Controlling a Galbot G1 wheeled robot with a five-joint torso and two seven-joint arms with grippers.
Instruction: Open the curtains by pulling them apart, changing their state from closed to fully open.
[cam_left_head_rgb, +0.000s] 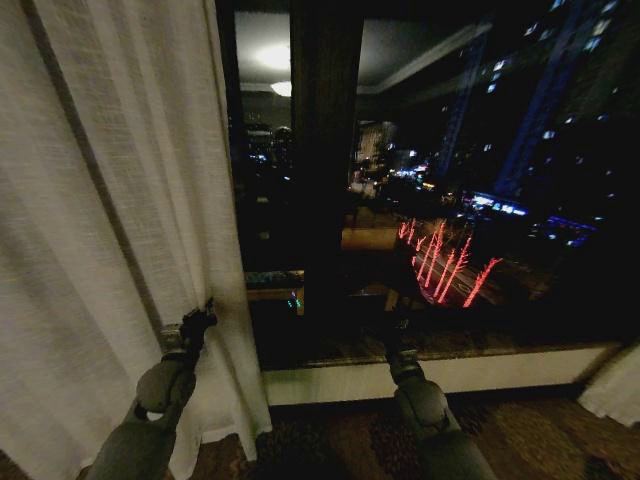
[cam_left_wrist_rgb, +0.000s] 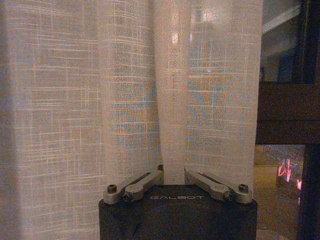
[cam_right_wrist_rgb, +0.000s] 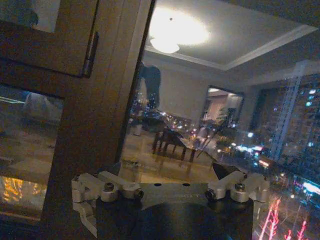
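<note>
The left gripper (cam_left_wrist_rgb: 174, 181) is clamped on a pleat of the left sheer curtain (cam_left_head_rgb: 90, 220), gathered at the window's left edge. The right gripper (cam_right_wrist_rgb: 170, 187) hangs spread wide, holding nothing, before the dark window frame (cam_left_head_rgb: 325, 150).

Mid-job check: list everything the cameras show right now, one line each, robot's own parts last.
Sheer off-white pleated curtain panel: one, off-white, gathered at the robot's left side of the window, hanging to the floor.
Second off-white curtain panel: one, off-white, a lower corner at the far right edge.
Dark wooden window frame post: one, dark brown, upright in the middle of the uncovered glass.
White window sill: one, white, along the base of the glass.
Patterned carpet: one, dark brown, below the sill.
Left pincer: one, grey fingers on a black body, shut on a fold of the left curtain.
Right pincer: one, grey, open, held up before the bare glass by the frame post.
</note>
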